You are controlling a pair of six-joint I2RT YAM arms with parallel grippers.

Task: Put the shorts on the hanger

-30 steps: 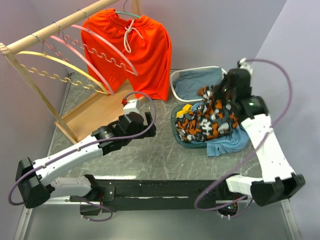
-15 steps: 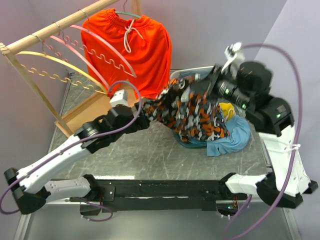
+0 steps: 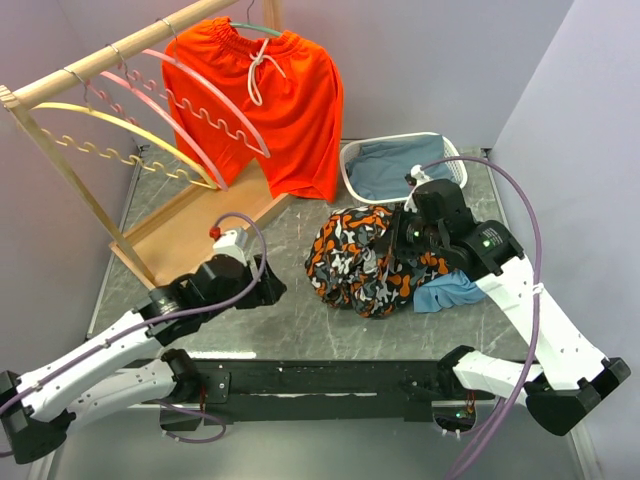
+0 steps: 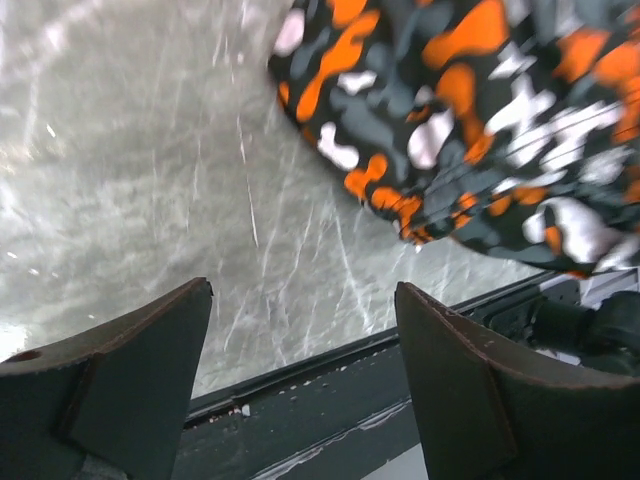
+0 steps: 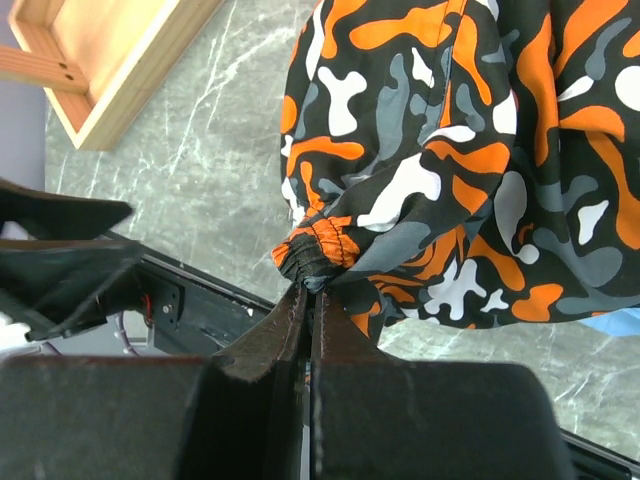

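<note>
Right gripper (image 5: pixel 308 300): clamped on hem of floppy camouflage-print fabric shorts (image 5: pixel 450 150).
Left gripper (image 4: pixel 305 295): wide, empty.
Risk: we fear the thin pinch slips.

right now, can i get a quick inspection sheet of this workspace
surface: grey marbled table, scuffed
job's things: camo shorts held up over the table; pink hanger bare on the rail, apart from the shorts
clutter: orange shorts on a green hanger; yellow hanger; blue cloth peeking from under the camo shorts; white basket holding more blue fabric
grippers: right gripper shut on the shorts' elastic hem; left gripper open, empty, low over the table
cables: left purple cable and right purple cable loop off their arms, no snag seen
surroundings: wooden rack back left; lilac walls
</note>
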